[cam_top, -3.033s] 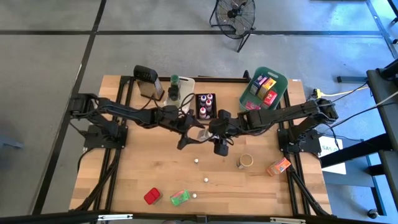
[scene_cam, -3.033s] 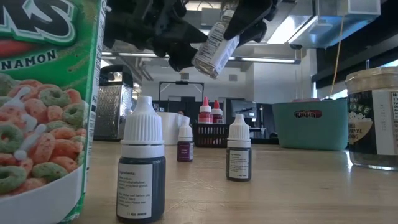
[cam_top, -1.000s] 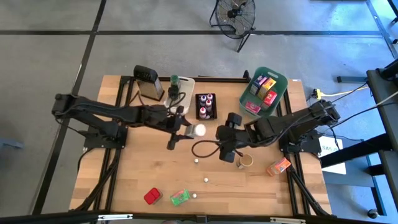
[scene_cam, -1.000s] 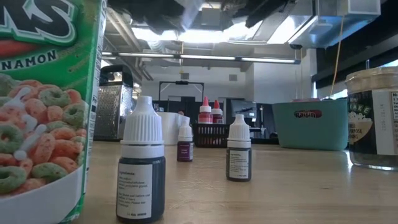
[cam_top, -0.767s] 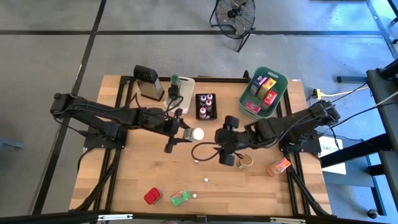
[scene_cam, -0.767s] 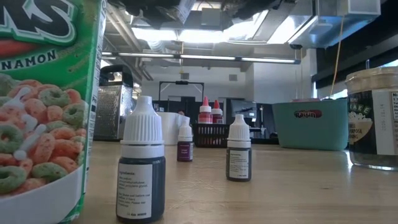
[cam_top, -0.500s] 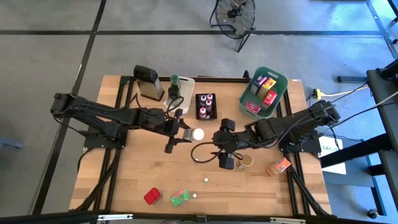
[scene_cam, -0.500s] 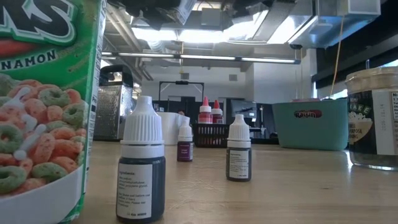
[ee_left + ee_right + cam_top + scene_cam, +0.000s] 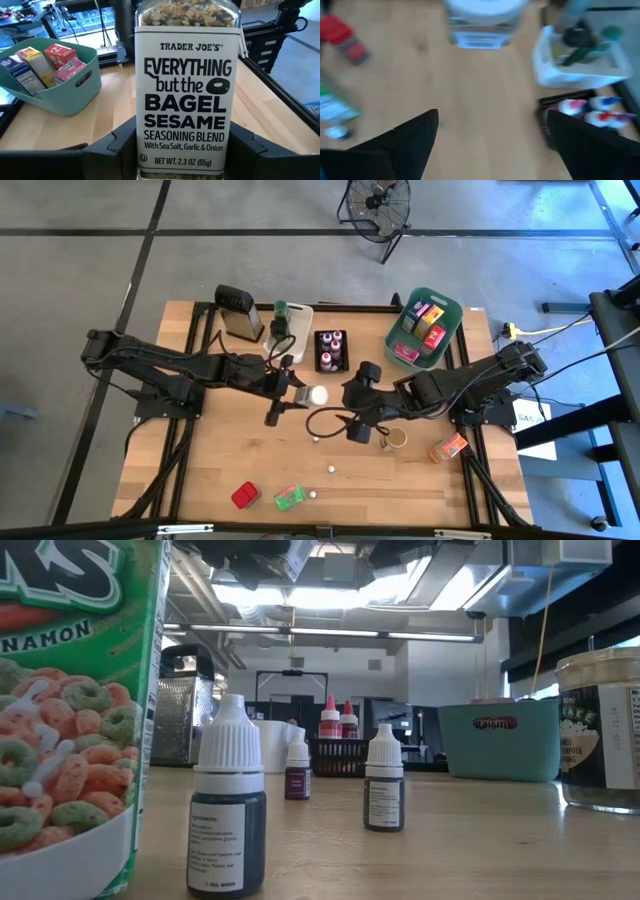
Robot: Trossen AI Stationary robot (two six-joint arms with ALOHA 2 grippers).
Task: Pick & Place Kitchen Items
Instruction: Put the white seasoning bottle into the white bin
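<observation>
Seasoning jar point(image 9: 186, 85), clear with a printed label and white cap, sat clamped in the left pincer point(image 9: 290, 392) above mid-worktop point(image 9: 230, 450), held across the lower body at the label's lower part, seeds visible at the top. Jar looked rigid and smooth, probably glass or hard plastic, so likely slippery and breakable if dropped; light enough for one arm. Grip on the flat sides seemed best, low or mid-body, not on the cap. Right pincer point(image 9: 487, 150) hovered nearby over the worktop, fingers spread wide and empty, looking toward the jar, white bin point(image 9: 580, 62) and black rack point(image 9: 331, 350) of small bottles. Teal bin point(image 9: 424, 328) already held several packets. Loose items left on the worktop: dropper bottles point(image 9: 385, 780), red packet point(image 9: 245, 495), green packet point(image 9: 289, 498), orange packet point(image 9: 448, 447), another jar point(image 9: 396, 439). Next placement judged to need a gentle upright set-down.
</observation>
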